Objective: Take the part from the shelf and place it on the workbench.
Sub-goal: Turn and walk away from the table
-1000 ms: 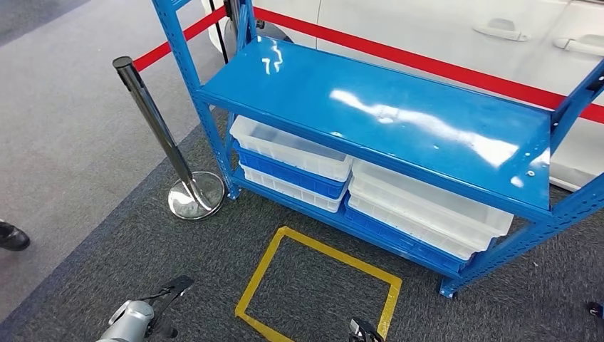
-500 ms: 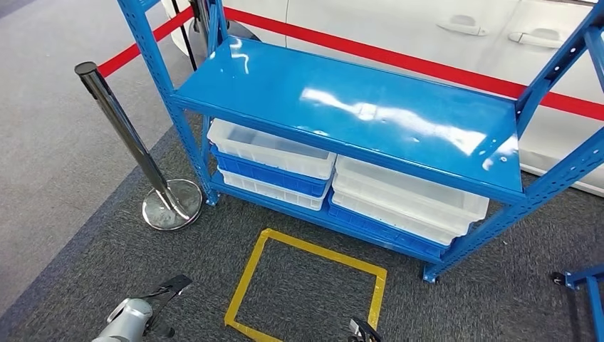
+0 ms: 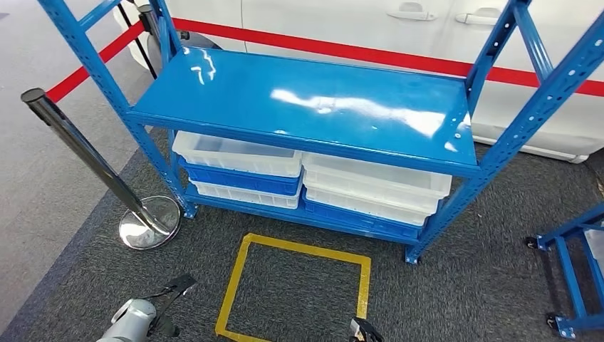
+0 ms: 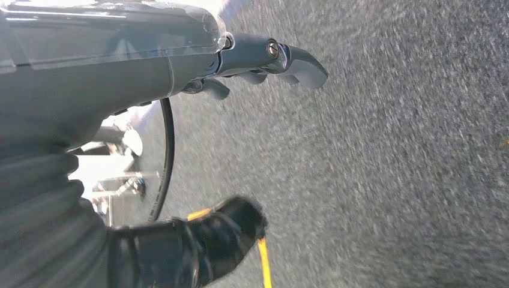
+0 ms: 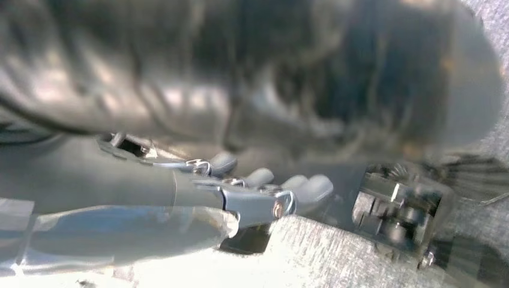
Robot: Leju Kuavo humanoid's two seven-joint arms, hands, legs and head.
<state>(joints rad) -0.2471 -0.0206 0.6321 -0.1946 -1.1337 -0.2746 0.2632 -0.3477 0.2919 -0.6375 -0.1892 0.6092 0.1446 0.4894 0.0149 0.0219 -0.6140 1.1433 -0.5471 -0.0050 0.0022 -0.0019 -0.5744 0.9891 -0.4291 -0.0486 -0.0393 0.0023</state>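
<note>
The left hand hangs low over dark grey speckled carpet, its grey fingers stretched out and apart with nothing between them; in the head view the same hand shows at the lower edge, at the end of a silver forearm. The right hand is blurred in its wrist view, with pale fingers lying loosely side by side and nothing plainly in them, though whether they are spread or curled I cannot tell; a dark tip of it peeks in at the bottom of the head view. Between the two hands, on the carpet, lies a square outline of yellow tape. Just beyond it stands a glossy blue metal shelf rack; its broad top deck is bare, and the lower level carries stacked translucent white and blue plastic bins. No part can be made out in the bins from here. To the left stands a chrome stanchion post with a red barrier belt, behind which is a white car. A second blue frame stands at the right.
</note>
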